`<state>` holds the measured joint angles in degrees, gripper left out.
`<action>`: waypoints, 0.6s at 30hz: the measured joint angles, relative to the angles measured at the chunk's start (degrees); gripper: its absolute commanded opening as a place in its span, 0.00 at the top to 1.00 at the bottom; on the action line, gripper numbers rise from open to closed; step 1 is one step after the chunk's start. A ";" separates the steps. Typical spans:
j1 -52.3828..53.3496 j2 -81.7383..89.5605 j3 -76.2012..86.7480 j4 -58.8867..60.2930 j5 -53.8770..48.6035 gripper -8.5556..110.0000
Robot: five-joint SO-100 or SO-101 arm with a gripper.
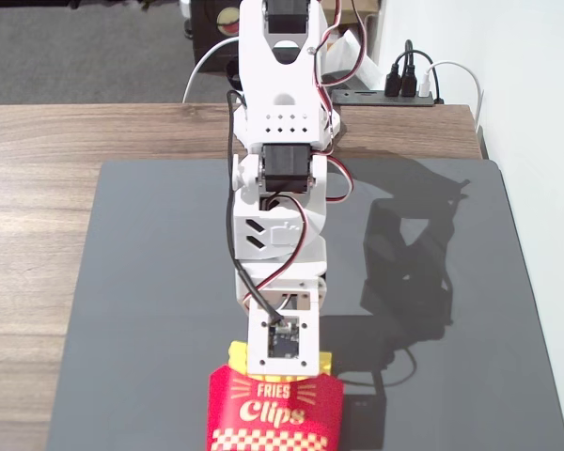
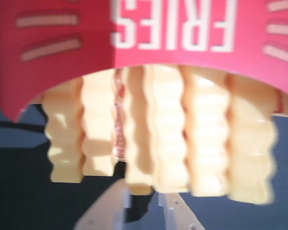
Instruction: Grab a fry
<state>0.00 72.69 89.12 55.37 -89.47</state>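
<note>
Gripper (image 2: 144, 203) tips parted around fry (image 2: 140, 139) end in wrist view; fixed view hides contact, shows carton (image 1: 274, 413).

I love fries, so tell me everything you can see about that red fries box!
The red carton looks like glossy card or plastic, printed with white "FRIES" and "Clips" lettering and a checkered strip below. It sits on the dark mat near the bottom edge of the fixed view, partly cut off. Its curved front lip dips low, and wavy pale-yellow fries poke out of the opening side by side. The end effector hovers right at the fry tips; whether it touches them cannot be told.
</note>
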 measured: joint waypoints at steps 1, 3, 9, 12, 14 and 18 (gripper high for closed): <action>-0.09 0.00 0.00 0.00 0.09 0.92; -0.09 0.00 0.00 0.00 0.09 0.92; -0.09 0.00 0.00 0.18 0.18 0.92; -0.09 0.00 0.00 1.23 0.35 0.92; -0.09 0.70 0.79 1.67 0.44 0.92; -0.09 4.04 4.31 1.76 0.44 0.92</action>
<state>-0.09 76.73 93.43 57.13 -89.03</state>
